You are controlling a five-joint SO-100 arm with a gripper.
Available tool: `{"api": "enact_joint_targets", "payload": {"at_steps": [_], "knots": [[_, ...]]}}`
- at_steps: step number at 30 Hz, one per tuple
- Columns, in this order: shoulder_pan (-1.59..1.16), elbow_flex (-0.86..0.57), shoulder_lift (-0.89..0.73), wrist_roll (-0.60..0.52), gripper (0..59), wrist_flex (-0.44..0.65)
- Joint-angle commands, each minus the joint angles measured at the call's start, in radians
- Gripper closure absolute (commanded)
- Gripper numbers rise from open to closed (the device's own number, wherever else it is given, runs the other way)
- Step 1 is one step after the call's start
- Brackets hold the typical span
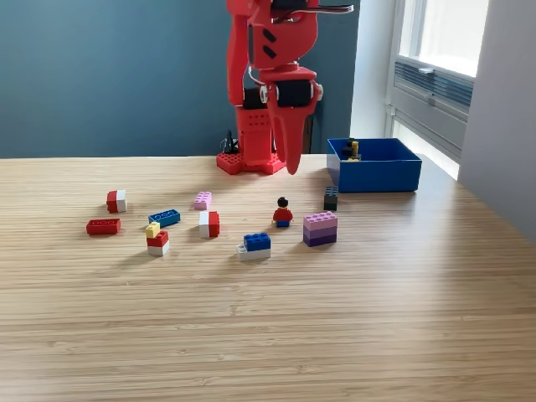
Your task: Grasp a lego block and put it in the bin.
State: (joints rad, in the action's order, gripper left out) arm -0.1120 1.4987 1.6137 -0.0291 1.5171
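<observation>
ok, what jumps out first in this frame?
The red robot arm at back centre, its gripper hanging tip-down above the table. Next, the bright blue bin on the exterior view's right, then the lego pieces scattered in front, with a small figure standing among them.

An office or hobby room is suggested: a pale wood surface (pixel 268 335), a teal painted wall (pixel 109 75) and a window (pixel 444 33) with daylight are seen.

bright blue bin (pixel 377 174), red arm (pixel 270 75), seemingly pale-wood table (pixel 335 318)
</observation>
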Motion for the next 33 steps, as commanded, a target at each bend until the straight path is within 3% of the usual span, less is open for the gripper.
{"api": "enact_joint_targets", "payload": {"at_steps": [1,9,33], "knots": [[0.124,0.000,0.084,0.037,38.3,-0.037],[0.259,0.074,0.084,0.092,38.3,-0.109],[0.416,0.121,0.081,0.169,38.6,-0.115]]}}
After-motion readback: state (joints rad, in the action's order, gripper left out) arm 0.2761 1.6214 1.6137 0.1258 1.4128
